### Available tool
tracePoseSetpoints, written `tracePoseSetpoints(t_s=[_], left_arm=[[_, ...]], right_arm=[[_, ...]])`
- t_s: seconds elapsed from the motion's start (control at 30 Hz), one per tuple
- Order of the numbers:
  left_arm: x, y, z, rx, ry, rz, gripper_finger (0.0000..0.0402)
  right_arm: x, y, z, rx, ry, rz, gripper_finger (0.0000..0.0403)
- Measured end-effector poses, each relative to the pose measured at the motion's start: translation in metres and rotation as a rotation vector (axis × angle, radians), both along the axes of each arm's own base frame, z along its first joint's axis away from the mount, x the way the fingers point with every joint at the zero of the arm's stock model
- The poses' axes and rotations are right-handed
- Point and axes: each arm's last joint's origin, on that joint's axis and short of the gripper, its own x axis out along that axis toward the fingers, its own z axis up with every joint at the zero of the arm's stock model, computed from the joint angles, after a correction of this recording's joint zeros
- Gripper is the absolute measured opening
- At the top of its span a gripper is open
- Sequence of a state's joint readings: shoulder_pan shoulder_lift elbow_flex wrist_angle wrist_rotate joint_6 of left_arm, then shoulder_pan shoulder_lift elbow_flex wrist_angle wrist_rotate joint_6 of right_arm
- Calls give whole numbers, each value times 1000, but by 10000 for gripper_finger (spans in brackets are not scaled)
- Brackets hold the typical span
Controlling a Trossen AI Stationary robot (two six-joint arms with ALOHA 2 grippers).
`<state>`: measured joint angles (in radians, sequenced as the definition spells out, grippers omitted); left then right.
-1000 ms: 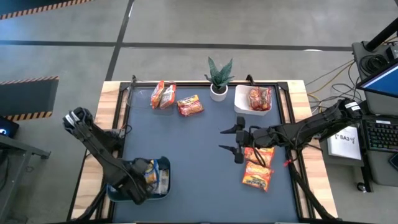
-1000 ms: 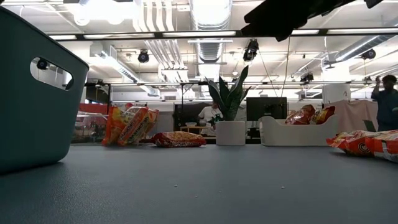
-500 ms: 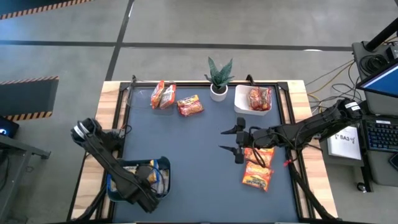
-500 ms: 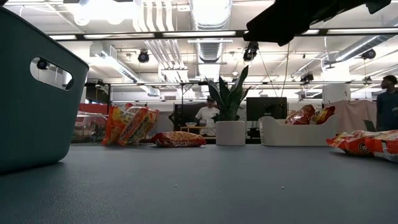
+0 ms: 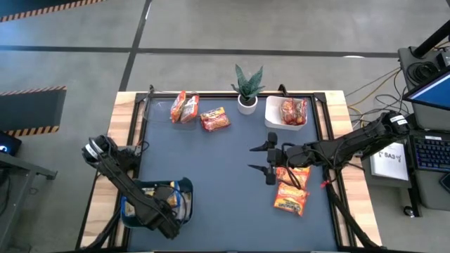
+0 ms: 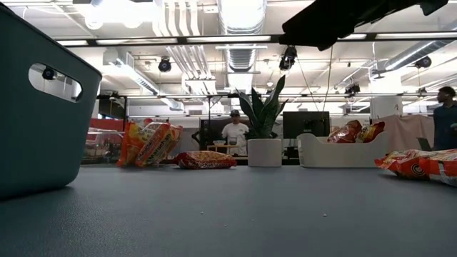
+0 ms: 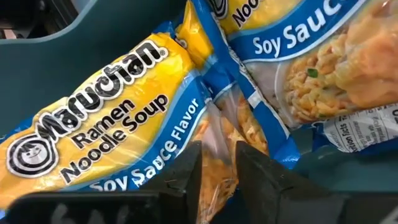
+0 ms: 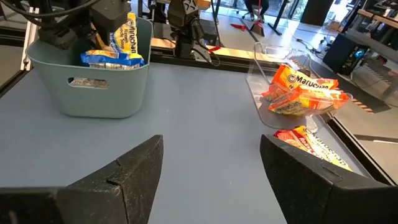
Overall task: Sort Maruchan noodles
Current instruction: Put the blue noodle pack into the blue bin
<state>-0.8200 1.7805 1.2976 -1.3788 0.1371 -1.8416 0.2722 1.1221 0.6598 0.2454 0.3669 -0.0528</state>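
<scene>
Down at the near left corner of the desk (image 5: 225,176) sits a teal bin (image 5: 184,188) with handle slots, holding yellow-and-blue Soy Sauce Maruchan packets (image 7: 93,149). The left gripper (image 7: 217,180) reaches into this bin; in the left wrist view its fingers (image 7: 186,180) stand close together around the crinkled edge of one yellow-and-blue packet (image 7: 221,127), though whether they actually pinch it cannot be told. A second Soy Sauce packet (image 7: 311,62) lies just beside, overlapping the first.

At the far right of the desk a white tray (image 5: 272,112) holds red-orange packets (image 5: 294,111). Beside it stands a small potted plant (image 5: 247,88). Left of the plant, an orange-red packet (image 5: 214,119) lies flat, and two orange packets (image 5: 183,107) lean together near the far left corner.

The right gripper (image 5: 261,158) hovers over the middle right of the desk, its fingers (image 8: 127,174) partly open with nothing between them. Under the right arm, two more red-orange packets (image 5: 290,193) lie loose on the desk surface, outside any container.
</scene>
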Motion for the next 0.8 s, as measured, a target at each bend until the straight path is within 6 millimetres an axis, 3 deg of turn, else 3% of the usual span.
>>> tracePoseSetpoints(t_s=[0.3, 0.53, 0.73, 0.8], left_arm=[[0, 0, -1, 5, -3, 0, 4], [1, 0, 2, 29, -26, -8, 0], [4, 1, 28, 30, -153, -100, 0], [1, 3, 36, 41, -103, -107, 0]], right_arm=[[-1, 0, -2, -2, 8, 0, 256], [-1, 0, -3, -2, 9, 0, 256], [-1, 0, -3, -2, 8, 0, 256], [-1, 0, -3, -2, 8, 0, 256]])
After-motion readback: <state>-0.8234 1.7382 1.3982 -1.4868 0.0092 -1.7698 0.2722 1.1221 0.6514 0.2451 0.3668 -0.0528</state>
